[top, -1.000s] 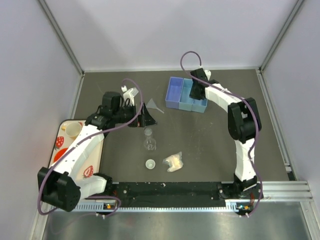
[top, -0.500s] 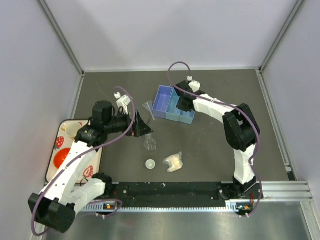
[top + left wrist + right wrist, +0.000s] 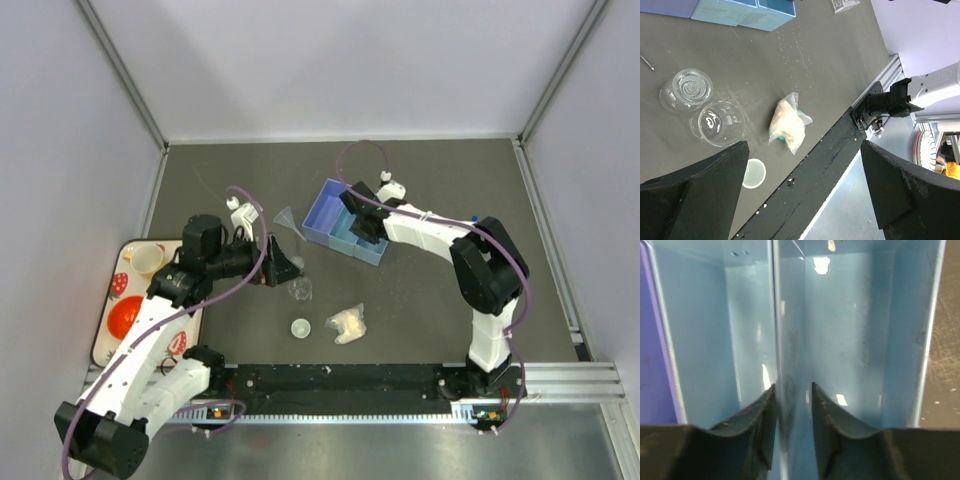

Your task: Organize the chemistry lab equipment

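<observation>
Right pincer (image 3: 793, 387) opening astride the divider wall between two light-blue compartments of the blue bin (image 3: 328, 208), toward the back of the bench (image 3: 420, 290). Left pincer (image 3: 804, 150) wide apart, holding nothing, above the bench near tiny clear flask (image 3: 687, 90) and second clear flask (image 3: 720, 122), which sit side by side. Pale yellowish packet (image 3: 787, 125) and small white dish (image 3: 754, 173) lie near each other by the front rail.
</observation>
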`<state>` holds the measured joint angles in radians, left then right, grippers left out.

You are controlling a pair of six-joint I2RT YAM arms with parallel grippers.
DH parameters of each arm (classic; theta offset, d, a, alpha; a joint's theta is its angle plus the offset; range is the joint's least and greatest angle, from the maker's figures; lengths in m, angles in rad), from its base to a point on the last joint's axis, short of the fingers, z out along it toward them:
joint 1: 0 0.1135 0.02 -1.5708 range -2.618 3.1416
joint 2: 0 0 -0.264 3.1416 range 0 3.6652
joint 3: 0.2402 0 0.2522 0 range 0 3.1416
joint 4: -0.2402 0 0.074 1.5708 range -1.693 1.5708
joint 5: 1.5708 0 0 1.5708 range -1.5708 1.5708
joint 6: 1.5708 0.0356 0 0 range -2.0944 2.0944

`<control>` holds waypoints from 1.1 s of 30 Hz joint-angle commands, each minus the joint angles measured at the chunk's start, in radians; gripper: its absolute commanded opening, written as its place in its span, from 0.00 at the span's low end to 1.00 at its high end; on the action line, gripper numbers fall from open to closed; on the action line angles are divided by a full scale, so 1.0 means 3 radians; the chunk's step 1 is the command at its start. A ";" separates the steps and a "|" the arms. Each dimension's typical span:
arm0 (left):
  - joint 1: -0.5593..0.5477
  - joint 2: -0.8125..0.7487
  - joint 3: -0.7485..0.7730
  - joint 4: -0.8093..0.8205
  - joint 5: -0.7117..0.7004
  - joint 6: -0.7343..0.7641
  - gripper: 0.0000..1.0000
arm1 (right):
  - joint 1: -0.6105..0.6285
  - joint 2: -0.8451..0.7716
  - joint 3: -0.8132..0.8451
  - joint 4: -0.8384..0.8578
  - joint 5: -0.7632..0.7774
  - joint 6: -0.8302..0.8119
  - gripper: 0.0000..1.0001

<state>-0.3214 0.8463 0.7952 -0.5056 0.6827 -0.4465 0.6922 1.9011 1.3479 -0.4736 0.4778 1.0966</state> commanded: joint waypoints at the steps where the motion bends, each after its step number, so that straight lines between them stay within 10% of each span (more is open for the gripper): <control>1: 0.0013 -0.0014 0.0008 0.0019 -0.0010 0.0016 0.99 | 0.0055 -0.0078 -0.0055 -0.0257 0.0054 -0.0049 0.39; 14: 0.0018 0.0094 0.0223 -0.0063 -0.0296 0.0154 0.99 | 0.0239 -0.0865 0.0113 -0.0277 0.0785 -0.1159 0.48; 25: 0.0018 0.0104 0.0836 -0.0809 -0.2635 0.0103 0.99 | 0.0392 -0.0948 0.0323 -0.0053 -0.1453 -0.2433 0.54; 33: 0.0197 0.0160 0.0607 -0.0738 -0.2900 -0.0015 0.99 | 0.0679 -0.0432 0.0799 -0.0170 -0.2027 -0.2663 0.61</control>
<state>-0.2989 0.8867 1.0050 -0.7261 -0.1036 -0.4294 0.8444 1.6943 1.4979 -0.5262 -0.0032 0.3599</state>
